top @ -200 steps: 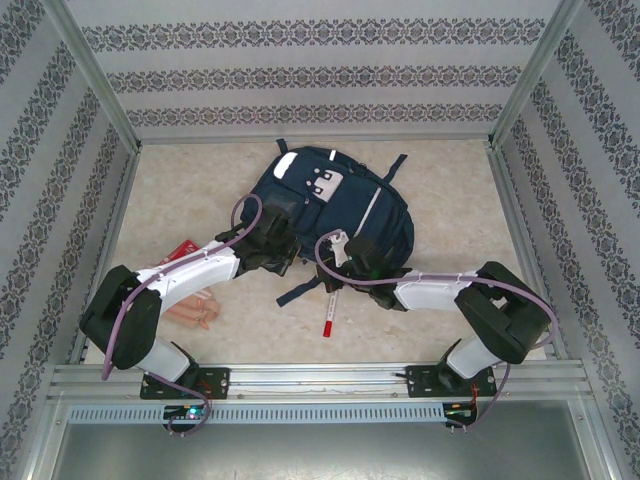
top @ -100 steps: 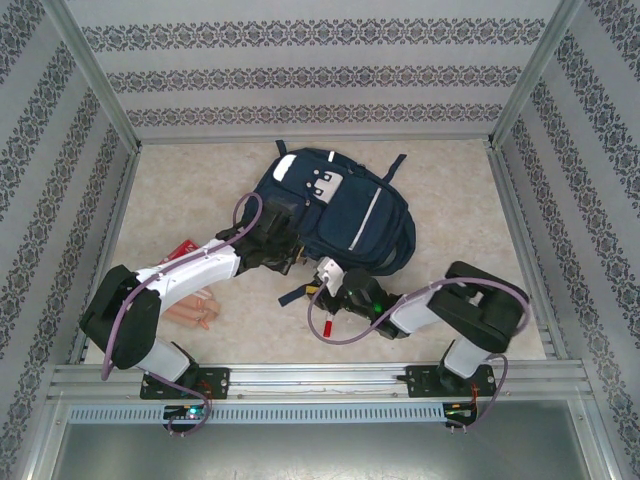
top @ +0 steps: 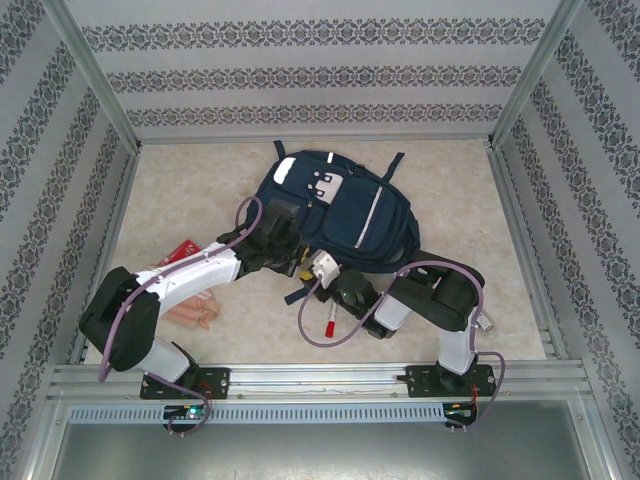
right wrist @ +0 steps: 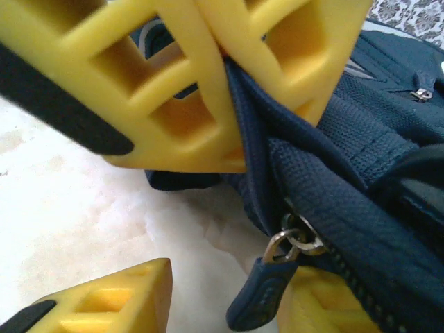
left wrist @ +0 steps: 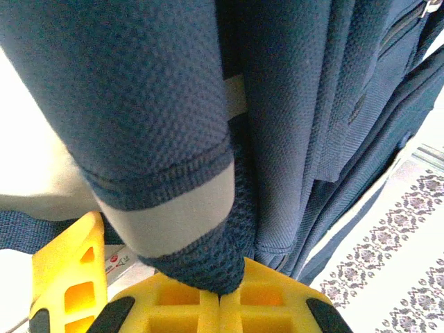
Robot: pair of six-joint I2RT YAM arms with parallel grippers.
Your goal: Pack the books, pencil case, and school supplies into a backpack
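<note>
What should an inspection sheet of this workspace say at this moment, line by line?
Surface: pale marbled table, no spills seen.
Job's things: navy backpack lying in the middle; marker on the table at its near side; pink pencil case and book partly under the left arm.
Clutter: nothing seen.
Hands: left hand shut on backpack fabric; right hand open, zipper pull between its fingers.
Cables: purple cable along each arm; the right arm's loop lies beside the marker.
Surroundings: patterned walls, metal frame, rail at the near edge.

The backpack zipper pull hangs between right fingers.
</note>
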